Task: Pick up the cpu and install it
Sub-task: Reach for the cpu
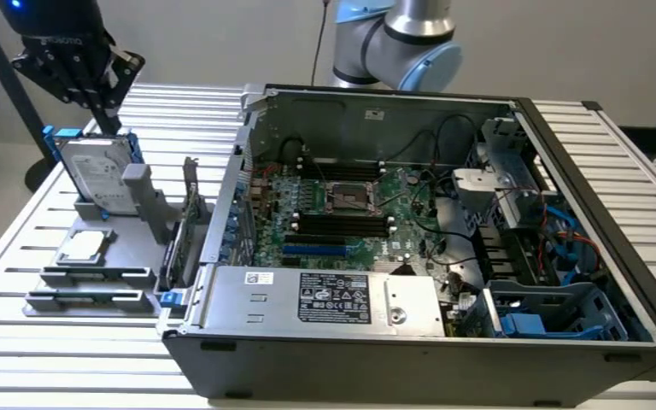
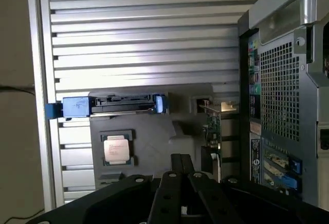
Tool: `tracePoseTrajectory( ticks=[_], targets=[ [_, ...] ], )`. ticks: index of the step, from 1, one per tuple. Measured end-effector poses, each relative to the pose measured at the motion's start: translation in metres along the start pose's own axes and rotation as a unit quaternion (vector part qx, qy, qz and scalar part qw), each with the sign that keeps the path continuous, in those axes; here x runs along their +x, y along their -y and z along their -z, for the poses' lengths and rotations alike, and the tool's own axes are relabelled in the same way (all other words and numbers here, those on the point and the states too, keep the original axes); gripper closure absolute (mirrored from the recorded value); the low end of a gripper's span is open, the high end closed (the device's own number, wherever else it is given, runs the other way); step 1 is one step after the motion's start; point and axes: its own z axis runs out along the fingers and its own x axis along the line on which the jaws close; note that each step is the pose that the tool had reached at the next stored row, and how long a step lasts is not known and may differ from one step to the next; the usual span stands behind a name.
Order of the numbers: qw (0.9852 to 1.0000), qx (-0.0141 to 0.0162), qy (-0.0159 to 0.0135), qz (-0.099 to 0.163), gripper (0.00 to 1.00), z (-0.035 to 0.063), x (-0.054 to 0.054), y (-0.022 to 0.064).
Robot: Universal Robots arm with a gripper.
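The cpu (image 1: pixel 83 247) is seen lying flat in a recess of the grey parts holder (image 1: pixel 143 213), in the lower half of the frame at the exterior view's left, untouched. Just behind it, a blue-framed hard drive (image 1: pixel 96 175) is stood on edge. The gripper (image 1: pixel 108 124) is held above that drive in the upper left corner, its fingers (image 2: pixel 167 193) pressed together on nothing. An open computer case (image 1: pixel 419 363) is set on the slatted counter (image 1: pixel 32 342) beside the holder, its motherboard socket (image 1: pixel 348 198) exposed.
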Motion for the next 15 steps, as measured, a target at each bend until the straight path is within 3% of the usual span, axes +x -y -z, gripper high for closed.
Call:
tracePoseTrajectory(
  ticks=[15],
  targets=[
    [1.0000,0.0050,-0.0030,0.000,0.89,-0.0088,0.068,0.0020]
  ],
)
